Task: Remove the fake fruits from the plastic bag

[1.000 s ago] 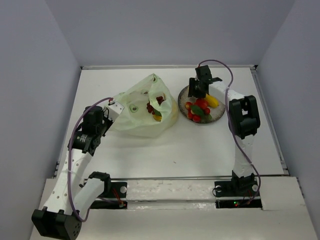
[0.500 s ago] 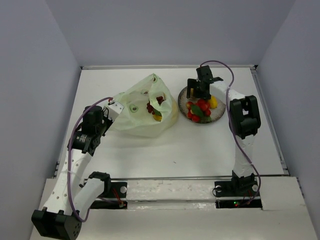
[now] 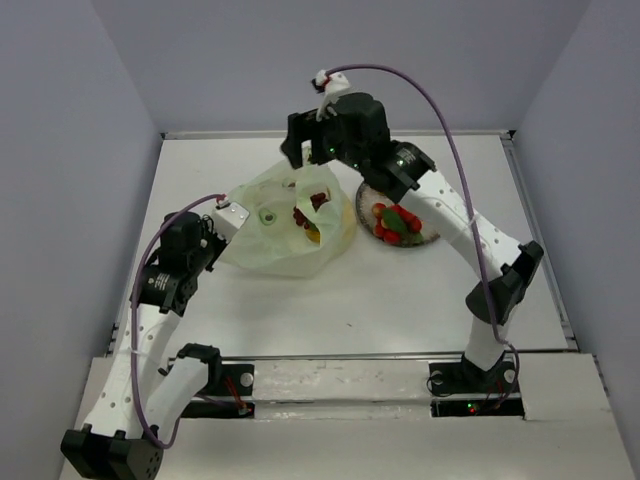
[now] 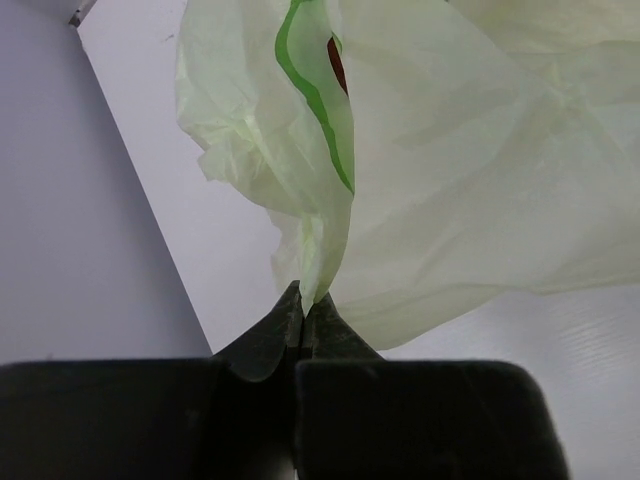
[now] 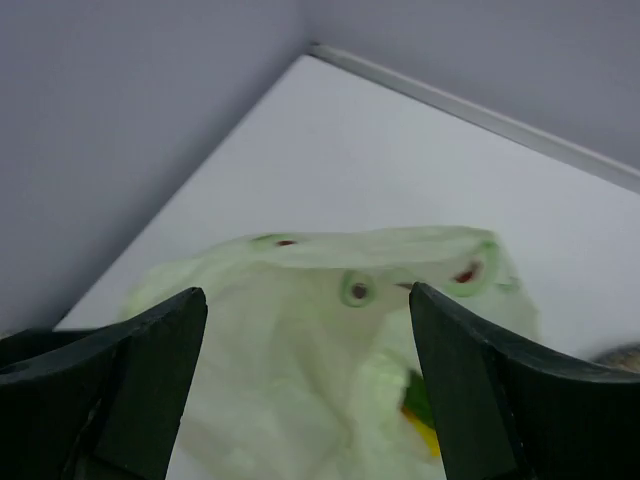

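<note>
The pale yellow-green plastic bag (image 3: 280, 235) lies left of centre, mouth up. Red fake fruits (image 3: 303, 214) and a yellow one (image 3: 315, 236) show through it. My left gripper (image 3: 224, 214) is shut on the bag's left edge; the left wrist view shows a fold of the bag (image 4: 450, 200) pinched between my closed jaws (image 4: 303, 302). My right gripper (image 3: 297, 152) hovers open and empty above the bag's far rim. In the right wrist view its jaws (image 5: 308, 300) frame the bag (image 5: 300, 370), and a yellow-green fruit (image 5: 418, 418) shows inside.
A round grey speckled plate (image 3: 431, 236) right of the bag holds red fruits (image 3: 408, 217) and a green one (image 3: 393, 226). Grey walls stand behind and at both sides. The right arm arches over the plate.
My right gripper left the plate, rose and swung left to above the bag's far rim. The yellow fruit seen on the plate before is now hidden by the arm. The left gripper keeps its hold.
</note>
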You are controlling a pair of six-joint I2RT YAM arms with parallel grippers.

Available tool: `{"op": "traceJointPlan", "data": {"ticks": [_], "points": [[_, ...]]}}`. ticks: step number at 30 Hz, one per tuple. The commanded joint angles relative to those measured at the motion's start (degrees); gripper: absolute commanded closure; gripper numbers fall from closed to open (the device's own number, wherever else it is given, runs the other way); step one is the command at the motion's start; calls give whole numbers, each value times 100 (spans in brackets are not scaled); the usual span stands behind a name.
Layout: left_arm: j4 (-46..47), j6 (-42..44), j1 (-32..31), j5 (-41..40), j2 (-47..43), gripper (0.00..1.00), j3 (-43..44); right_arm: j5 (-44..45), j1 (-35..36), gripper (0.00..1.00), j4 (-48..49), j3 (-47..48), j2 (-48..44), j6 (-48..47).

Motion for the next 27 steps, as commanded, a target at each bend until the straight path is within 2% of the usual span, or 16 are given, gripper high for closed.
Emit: {"op": "traceJointPlan", "data": {"ticks": [1, 2, 4, 5, 6, 10, 13, 17, 18, 21, 23, 25, 26, 27], "points": [[31, -125, -33, 287, -112, 94, 187, -1038, 639, 16, 14, -186, 284, 296], [-21, -133, -33, 243, -112, 94, 204, -1179, 640, 20, 49, -221, 390, 419], [-118, -133, -33, 172, -155, 94, 309, -1487, 710, 42, 58, -186, 662, 674], [-153, -133, -33, 155, -182, 95, 310, -1549, 763, 42, 75, -204, 716, 745], [-223, -125, -33, 137, -217, 95, 345, -1724, 763, 54, 223, -352, 743, 893], [-312, -63, -33, 242, -436, 95, 398, -1981, 886, 67, 462, -1063, 874, 1070], [-408, 24, -33, 583, -603, 95, 442, -1508, 886, 70, 427, -1389, 1059, 1185], [-602, 331, -33, 1024, -779, 95, 398, -68, 886, 67, -150, -1426, 1296, 1211], [-654, 376, -33, 1086, -771, 95, 380, 545, 886, 67, -301, -1399, 1375, 1246], [-751, 568, -33, 1147, -745, 94, 345, 1583, 886, 67, -732, -1460, 1385, 1229], [-952, 683, -33, 1305, -648, 94, 380, 2112, 886, 64, -864, -1644, 1218, 1194], [-1050, 806, -33, 1428, -578, 94, 389, 2562, 939, 55, -865, -2075, 999, 1159], [-1033, 816, -33, 1455, -577, 94, 380, 2633, 939, 46, -874, -2198, 954, 1124], [-989, 816, -33, 1455, -560, 94, 337, 2851, 939, 24, -865, -2303, 936, 1106]]}}
